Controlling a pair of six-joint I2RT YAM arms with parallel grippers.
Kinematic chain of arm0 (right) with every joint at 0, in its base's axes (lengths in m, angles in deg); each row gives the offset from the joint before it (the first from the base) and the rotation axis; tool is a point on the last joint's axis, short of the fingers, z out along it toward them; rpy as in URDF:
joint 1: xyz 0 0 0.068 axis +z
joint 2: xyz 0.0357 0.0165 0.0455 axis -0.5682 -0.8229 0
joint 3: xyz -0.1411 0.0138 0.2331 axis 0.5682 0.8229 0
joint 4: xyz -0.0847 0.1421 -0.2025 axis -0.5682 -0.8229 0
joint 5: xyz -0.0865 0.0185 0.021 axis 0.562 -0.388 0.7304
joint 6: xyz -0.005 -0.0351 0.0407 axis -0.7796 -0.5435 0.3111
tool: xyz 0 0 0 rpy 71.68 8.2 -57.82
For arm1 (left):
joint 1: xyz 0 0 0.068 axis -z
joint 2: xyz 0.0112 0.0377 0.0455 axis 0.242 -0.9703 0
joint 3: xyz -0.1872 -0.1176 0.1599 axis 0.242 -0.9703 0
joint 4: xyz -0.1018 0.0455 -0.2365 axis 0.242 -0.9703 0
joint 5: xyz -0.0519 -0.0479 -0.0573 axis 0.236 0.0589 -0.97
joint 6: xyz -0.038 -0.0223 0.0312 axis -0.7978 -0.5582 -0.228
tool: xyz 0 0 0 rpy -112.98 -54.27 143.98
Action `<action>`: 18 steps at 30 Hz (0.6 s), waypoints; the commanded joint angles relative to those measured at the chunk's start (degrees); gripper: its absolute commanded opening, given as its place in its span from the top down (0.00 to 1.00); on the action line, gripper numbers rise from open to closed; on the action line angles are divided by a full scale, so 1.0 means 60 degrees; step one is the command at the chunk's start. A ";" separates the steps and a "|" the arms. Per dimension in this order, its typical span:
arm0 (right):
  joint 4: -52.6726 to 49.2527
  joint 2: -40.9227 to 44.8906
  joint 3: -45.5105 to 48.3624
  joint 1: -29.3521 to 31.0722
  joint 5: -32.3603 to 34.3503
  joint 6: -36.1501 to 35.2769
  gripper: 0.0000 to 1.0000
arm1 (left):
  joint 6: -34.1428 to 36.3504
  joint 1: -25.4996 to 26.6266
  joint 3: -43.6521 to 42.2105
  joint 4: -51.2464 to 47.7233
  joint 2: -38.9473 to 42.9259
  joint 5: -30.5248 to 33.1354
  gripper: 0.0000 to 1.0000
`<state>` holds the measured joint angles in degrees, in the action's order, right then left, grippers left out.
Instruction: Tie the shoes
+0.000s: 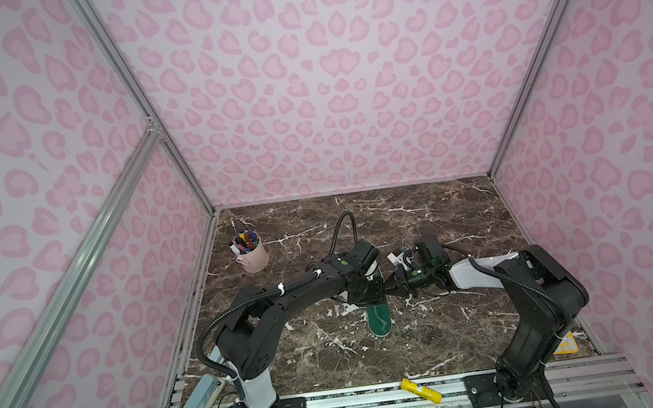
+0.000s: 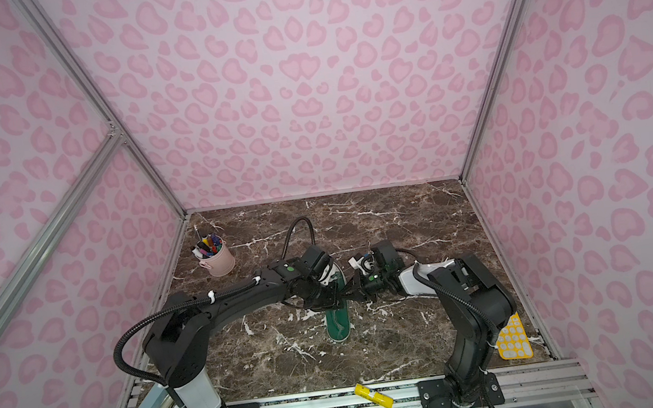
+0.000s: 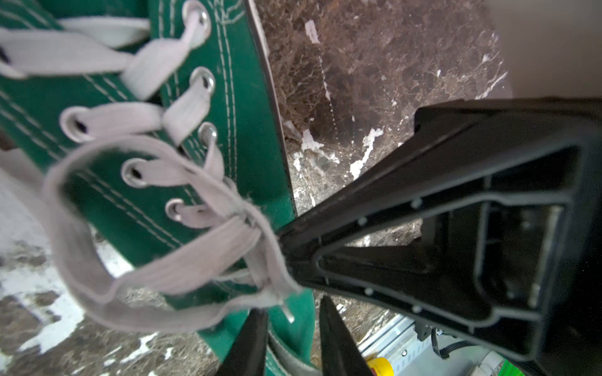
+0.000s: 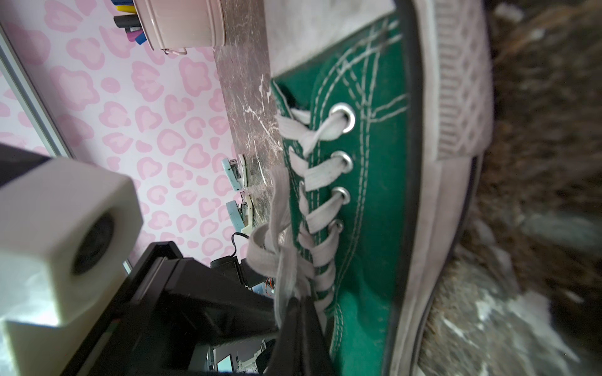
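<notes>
The green sneaker (image 1: 379, 321) lies mid-table on the marble top (image 1: 455, 324). Its long axis runs from the heel, nearest the arm bases, to the toe at the far end. Its off-white laces (image 3: 153, 172) gather above the upper eyelets, where a lace loop (image 3: 71, 247) stands out. The right gripper (image 4: 298, 304) reaches in crosswise from the right and is pinched tight on the laces at the loop's base. The left gripper (image 3: 291, 338) hovers just beside that pinch, jaws narrowly apart, holding nothing visible. It looks best placed to take the free strand.
</notes>
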<state>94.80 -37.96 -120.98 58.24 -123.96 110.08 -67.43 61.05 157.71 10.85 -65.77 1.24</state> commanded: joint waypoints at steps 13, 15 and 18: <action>-0.0008 -0.0006 0.0019 0.0001 -0.0094 -0.0080 1.00 | -0.0104 0.0002 -0.0115 0.0276 -0.0096 -0.0210 0.70; 0.0045 0.0002 0.0037 0.0004 -0.0114 -0.0057 1.00 | -0.0121 0.0001 -0.0105 0.0239 -0.0111 -0.0166 0.70; 0.0066 0.0015 0.0067 0.0004 -0.0137 -0.0041 1.00 | -0.0149 0.0000 -0.0111 0.0213 -0.0054 -0.0007 0.71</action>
<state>94.85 -37.96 -120.93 58.24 -123.98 110.11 -67.74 61.05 157.14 11.95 -66.23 0.28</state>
